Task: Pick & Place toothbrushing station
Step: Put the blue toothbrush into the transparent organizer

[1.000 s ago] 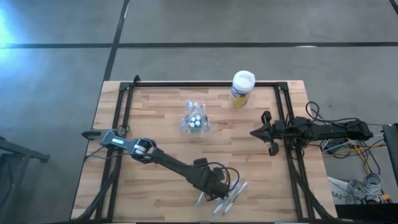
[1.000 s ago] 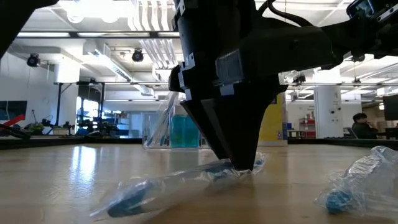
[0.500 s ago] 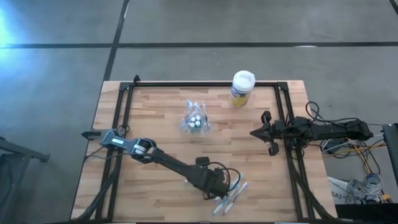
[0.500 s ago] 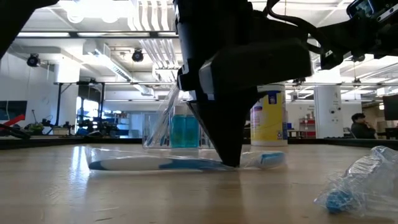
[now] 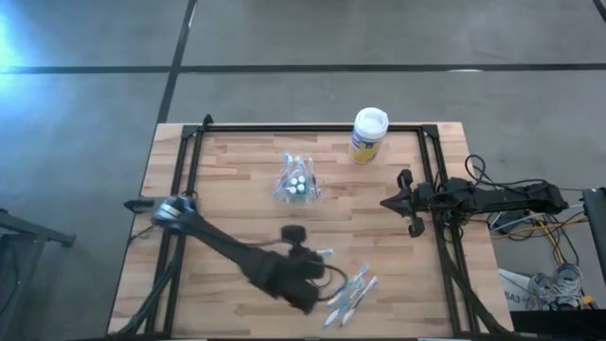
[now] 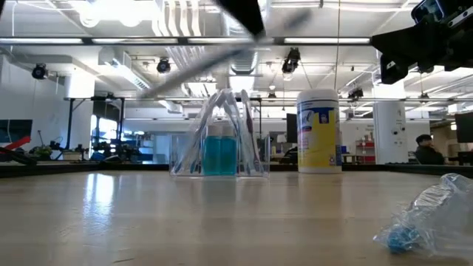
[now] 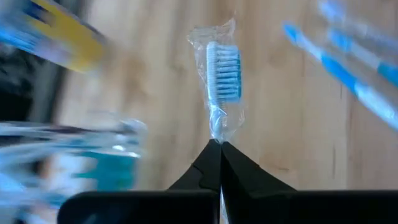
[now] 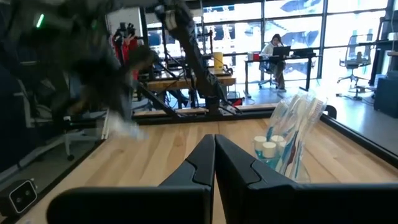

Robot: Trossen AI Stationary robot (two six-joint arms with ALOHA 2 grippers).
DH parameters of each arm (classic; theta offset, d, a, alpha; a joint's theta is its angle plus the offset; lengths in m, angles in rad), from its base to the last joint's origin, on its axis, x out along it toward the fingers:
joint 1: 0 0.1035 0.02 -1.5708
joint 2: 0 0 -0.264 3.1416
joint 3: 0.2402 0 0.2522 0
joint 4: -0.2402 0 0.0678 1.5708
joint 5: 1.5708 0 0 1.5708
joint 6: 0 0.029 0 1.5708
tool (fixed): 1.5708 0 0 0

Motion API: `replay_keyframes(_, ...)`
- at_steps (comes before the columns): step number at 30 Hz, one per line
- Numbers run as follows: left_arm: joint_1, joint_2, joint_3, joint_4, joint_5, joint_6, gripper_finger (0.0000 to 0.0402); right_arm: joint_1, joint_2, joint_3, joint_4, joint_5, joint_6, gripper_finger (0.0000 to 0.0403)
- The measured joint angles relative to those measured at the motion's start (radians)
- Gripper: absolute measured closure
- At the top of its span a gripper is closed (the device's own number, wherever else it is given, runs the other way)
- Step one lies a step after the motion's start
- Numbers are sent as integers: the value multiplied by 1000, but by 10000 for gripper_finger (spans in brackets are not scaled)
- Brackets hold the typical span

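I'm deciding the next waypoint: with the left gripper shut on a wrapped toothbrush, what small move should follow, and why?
Probably carry it toward the clear holder. The left gripper is shut on the wrapped toothbrush, lifted off the table, while the holder stands farther back with brushes already upright in it. The right gripper waits shut at the table's right edge.
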Motion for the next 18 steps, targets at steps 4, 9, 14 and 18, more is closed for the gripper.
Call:
replay_keyframes(4, -40, -246, -219, 146, -91, 35, 400, 0, -1, 0, 3, 0, -4, 394)
replay_keyframes(9, -82, -571, -603, 521, -114, 181, 400, 0, 0, 0, 6, 0, -6, 394)
replay_keyframes(14, -84, -886, -1010, 968, -46, 349, 401, 0, 0, -1, 6, 0, 11, 394)
replay_keyframes(18, -84, -1091, -1282, 1250, -11, 470, 401, 0, 0, -6, 7, 0, 31, 394)
